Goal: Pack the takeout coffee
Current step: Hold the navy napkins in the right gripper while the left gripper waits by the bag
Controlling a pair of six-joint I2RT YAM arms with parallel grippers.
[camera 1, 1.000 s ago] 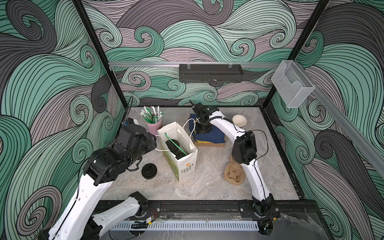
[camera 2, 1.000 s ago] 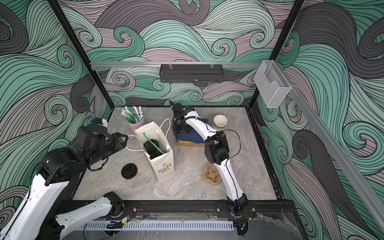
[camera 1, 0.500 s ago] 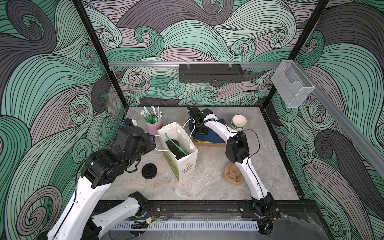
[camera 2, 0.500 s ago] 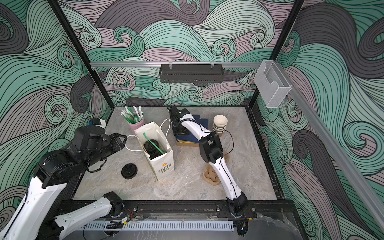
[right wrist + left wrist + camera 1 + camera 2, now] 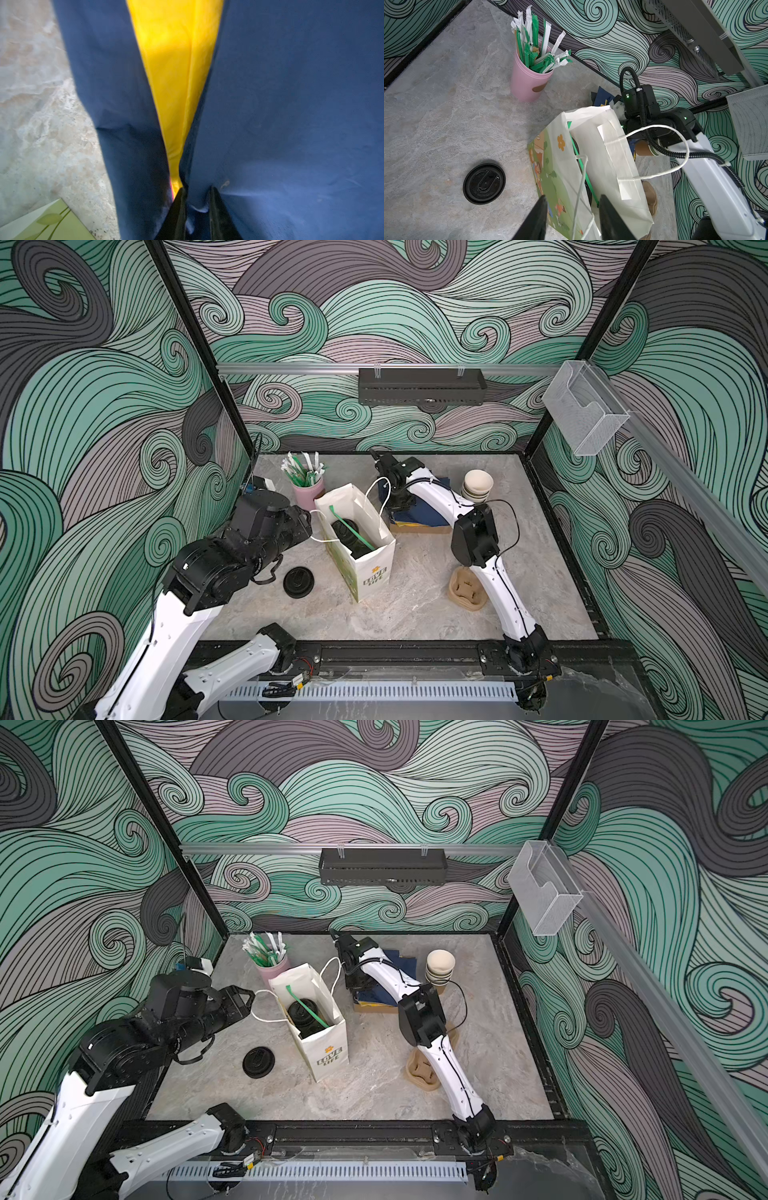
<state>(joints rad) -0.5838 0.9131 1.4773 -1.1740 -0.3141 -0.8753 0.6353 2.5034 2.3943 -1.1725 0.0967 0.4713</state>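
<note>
So: on the table (image 5: 415, 614), the paper bag (image 5: 365, 572) stands open btw the two claws. The takeout coffee (image 5: 345, 537) already sits inside it, black lids up. The napkin stack (image 5: 419, 516) lies under the right claw (image 5: 197, 193), which is pinched narrow on a fold of the top blue napkin (image 5: 291, 104). A yellow napkin (image 5: 172, 62) shows just beneath.

Step in hand, prob.: lift one napkin for the bag. To do it well, raise slow & straight so only the blue sheet comes, check the yellow one falls away, then clear the bag rim before lowering.

The left claw (image 5: 572, 199) stands part-open w/ the bag's string handle (image 5: 581, 187) running through its gap, not gripped; it could steady the bag.

Vs a sec ago: the right arm's elbow sits a bit nearer the bag and its claw has narrowed onto the napkin. Left arm, bag & coffee look unmoved.
</note>
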